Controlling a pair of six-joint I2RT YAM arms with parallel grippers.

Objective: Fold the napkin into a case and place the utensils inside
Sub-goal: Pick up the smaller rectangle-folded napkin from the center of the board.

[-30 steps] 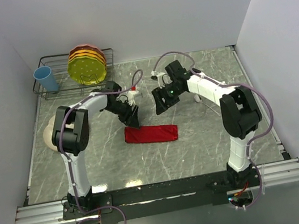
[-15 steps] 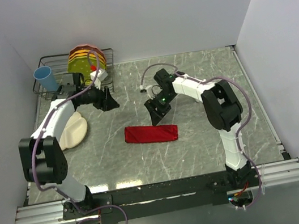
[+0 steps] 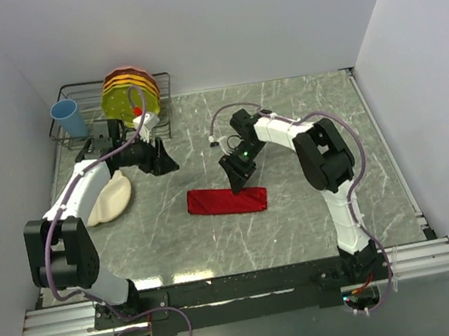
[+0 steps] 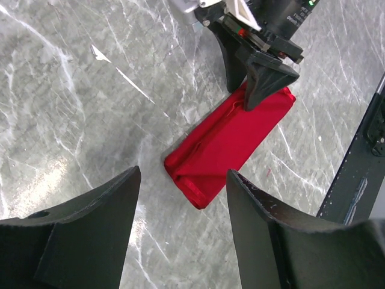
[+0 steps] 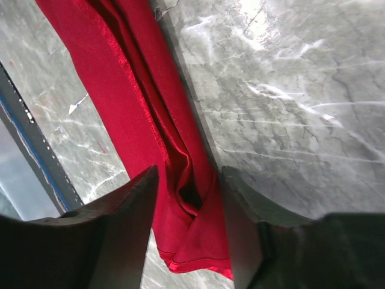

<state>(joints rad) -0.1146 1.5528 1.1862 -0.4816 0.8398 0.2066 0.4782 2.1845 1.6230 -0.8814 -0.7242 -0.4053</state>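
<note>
My right gripper (image 5: 186, 198) straddles, jaws narrowed, the folded napkin (image 3: 226, 199) at frame centre, left gripper (image 4: 180, 198) wide and empty; satin looks limp, slippery, best pinched at a folded edge.

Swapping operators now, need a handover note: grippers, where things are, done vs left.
Left gripper: open, empty, raised near the dish rack.
Right gripper: fingers down on the right end of the napkin, cloth bunched between them; whether it has gripped is unclear.
Napkin: folded into a long strip, mid-table.
Utensils: not visible in any view.
Done: strip fold. Left: finish the case, find and insert utensils.
</note>
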